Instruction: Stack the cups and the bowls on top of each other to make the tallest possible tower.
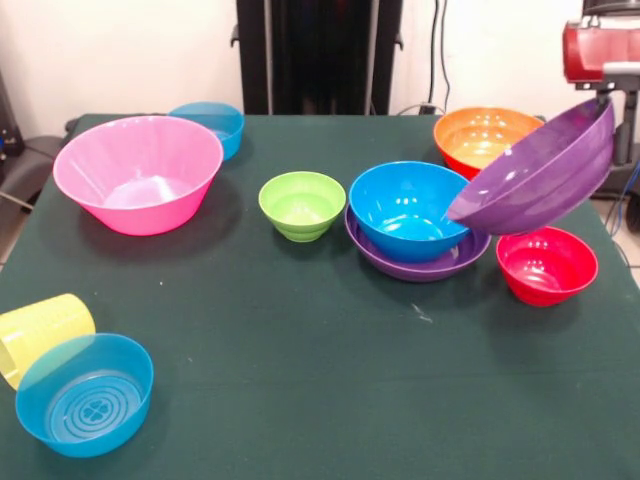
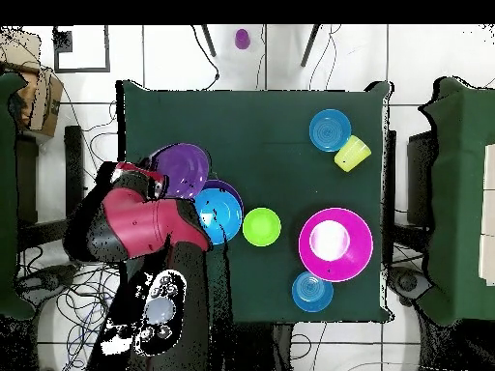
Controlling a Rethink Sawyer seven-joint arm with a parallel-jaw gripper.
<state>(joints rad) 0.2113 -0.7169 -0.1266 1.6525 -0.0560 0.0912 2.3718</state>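
Observation:
A wide purple bowl [image 1: 540, 170] [image 2: 182, 166] hangs tilted above the table at the front view's right. My gripper [image 1: 603, 100] [image 2: 155, 181] is shut on its upper rim, and its lower edge sits over the blue bowl's rim. That blue bowl [image 1: 410, 210] [image 2: 218, 213] is nested in a second purple bowl [image 1: 415, 262]. Around them stand an orange bowl [image 1: 485, 135], a red bowl [image 1: 547, 265] and a green bowl [image 1: 302, 205] [image 2: 261, 226]. A ribbed yellow cup [image 1: 40, 335] [image 2: 352, 153] lies on its side against a translucent blue bowl [image 1: 85, 393] [image 2: 330, 128].
A large pink bowl [image 1: 138, 175] [image 2: 335, 243] stands upright with another translucent blue bowl [image 1: 210, 120] [image 2: 311, 290] behind it. In the overhead view a small purple cup [image 2: 242, 39] sits off the table, and my arm [image 2: 135, 222] covers the orange and red bowls.

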